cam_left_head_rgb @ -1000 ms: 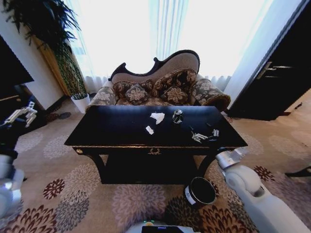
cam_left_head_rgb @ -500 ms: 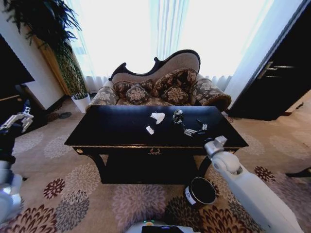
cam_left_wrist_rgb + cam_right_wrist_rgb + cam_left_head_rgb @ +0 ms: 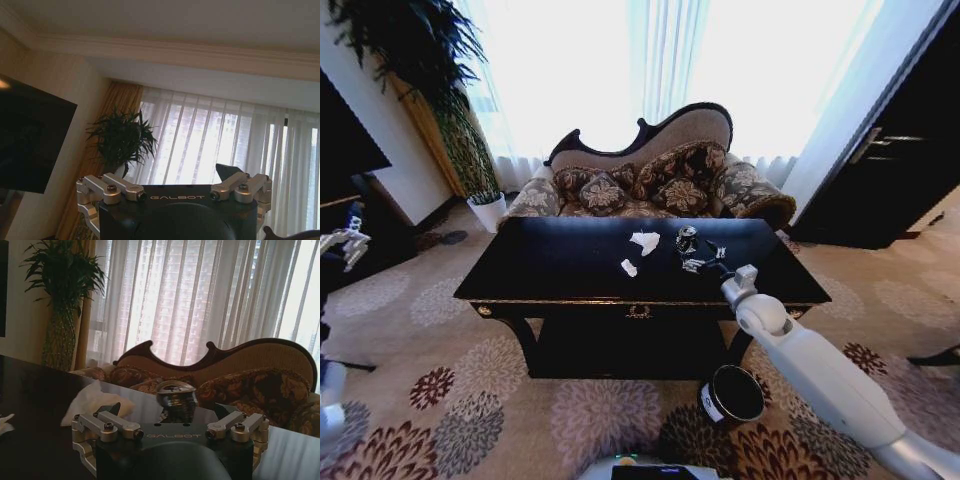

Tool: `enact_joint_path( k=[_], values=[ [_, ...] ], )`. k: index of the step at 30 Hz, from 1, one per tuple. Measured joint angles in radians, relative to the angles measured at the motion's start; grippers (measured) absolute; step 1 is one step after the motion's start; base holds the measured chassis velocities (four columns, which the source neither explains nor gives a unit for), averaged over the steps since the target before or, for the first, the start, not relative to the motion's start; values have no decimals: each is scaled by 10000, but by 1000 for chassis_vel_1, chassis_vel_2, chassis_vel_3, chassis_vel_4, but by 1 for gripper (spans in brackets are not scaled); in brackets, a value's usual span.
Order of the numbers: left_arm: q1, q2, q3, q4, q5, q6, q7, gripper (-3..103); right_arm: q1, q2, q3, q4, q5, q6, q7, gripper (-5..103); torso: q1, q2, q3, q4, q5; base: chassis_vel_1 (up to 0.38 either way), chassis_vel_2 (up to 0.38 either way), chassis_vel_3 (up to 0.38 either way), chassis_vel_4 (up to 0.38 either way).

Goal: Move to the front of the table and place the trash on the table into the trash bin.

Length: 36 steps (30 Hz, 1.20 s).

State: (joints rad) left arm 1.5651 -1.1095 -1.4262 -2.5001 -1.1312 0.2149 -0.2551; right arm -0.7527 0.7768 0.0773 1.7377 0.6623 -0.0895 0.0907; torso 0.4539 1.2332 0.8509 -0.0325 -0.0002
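Note:
On the glossy black table (image 3: 545, 265) lie two crumpled white paper scraps (image 3: 644, 241) (image 3: 628, 268) and a crushed shiny can (image 3: 686, 238). My right gripper (image 3: 705, 257) hovers open over the tabletop just to the right of the can. In the right wrist view the can (image 3: 175, 397) stands straight ahead between the spread fingertips of the right gripper (image 3: 170, 414), a short way beyond them. The bigger paper scrap (image 3: 95, 400) lies beside it. The dark trash bin (image 3: 732, 393) stands on the carpet by the table's front right leg. My left gripper (image 3: 342, 243) hangs open far off at the left.
A patterned sofa (image 3: 650, 185) stands right behind the table. A potted plant in a white pot (image 3: 486, 210) is at the back left, and a dark door (image 3: 895, 170) at the right. Patterned carpet (image 3: 440, 400) lies open in front of the table.
My right arm has swung left over the table, bringing its gripper from the right edge up beside the can. The left gripper has drifted farther out to the left.

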Motion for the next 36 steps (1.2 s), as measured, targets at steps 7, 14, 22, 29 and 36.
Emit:
enact_joint_path(
  k=[7, 14, 22, 29, 36],
  values=[
    [110, -29, -250, 0, -25, -11, 36, 100, 916, -9, -680, -751, 207, 41, -112, 100, -1, 0, 0, 1, 0, 0, 0, 0, 0],
    [188, -101, -418, 1, -60, -45, 120, 100, 1467, 81, -1247, -1219, 382, -20, -112, 100, 0, 0, 0, 1, 0, 0, 0, 0, 0],
    [199, 2, -634, 1, -205, -48, 126, 100, 2240, 3, -2118, -1819, 1060, -242, -112, 100, 0, 0, 0, 0, 0, 0, 0, 0, 0],
    [226, -40, -692, 1, -195, -59, 169, 100, 2543, 98, -2515, -2027, 1382, -320, -100, 100, 0, 0, -1, 1, 0, 0, 0, 0, 0],
    [284, -70, -735, 1, -168, -71, 182, 100, 2677, 226, -2587, -2228, 1026, -148, -253, 89, -1, 0, -1, 1, 0, 0, 0, 0, 0]
  ],
)
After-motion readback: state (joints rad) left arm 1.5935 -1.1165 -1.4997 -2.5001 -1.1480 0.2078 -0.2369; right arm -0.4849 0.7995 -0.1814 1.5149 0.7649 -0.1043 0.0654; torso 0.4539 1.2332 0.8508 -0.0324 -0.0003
